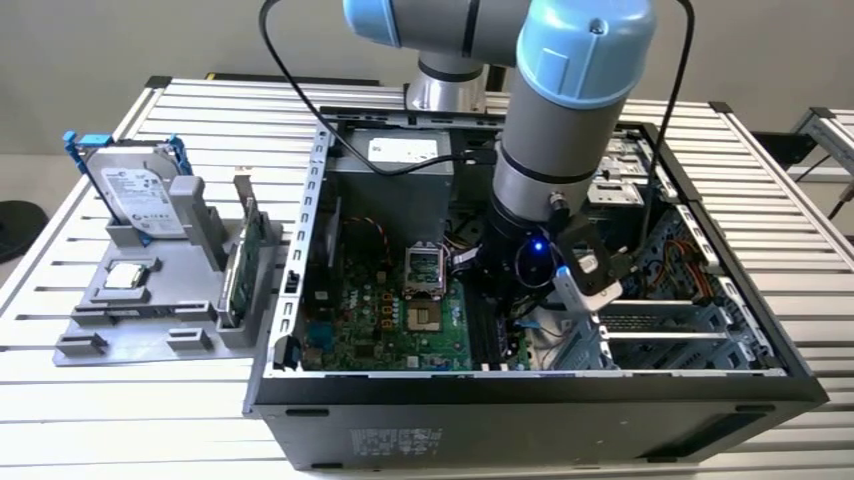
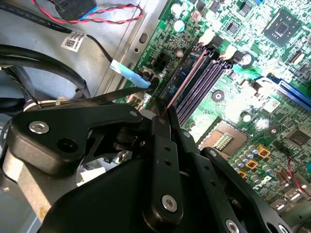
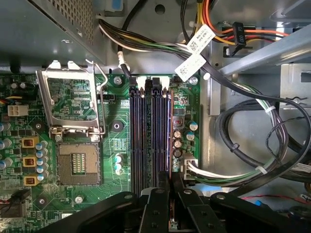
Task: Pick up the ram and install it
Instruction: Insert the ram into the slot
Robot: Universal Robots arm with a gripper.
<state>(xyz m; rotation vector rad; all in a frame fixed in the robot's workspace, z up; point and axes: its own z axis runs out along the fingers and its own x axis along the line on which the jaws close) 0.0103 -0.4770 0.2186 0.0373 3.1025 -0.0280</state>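
The ram shows edge-on as a thin stick running from between my fingers along the memory slot closest to the case wall. In the first wrist view the ram stands in the outermost of the dark memory slots. My gripper is shut on the ram's near end, its black fingers pressed close on either side. In the exterior view the gripper is low inside the open computer case, just above the green motherboard.
An open CPU socket lies beside the slots. Cable bundles and drive cages crowd the other side. Outside the case, a grey holder carries a hard drive in a blue frame and a green expansion card.
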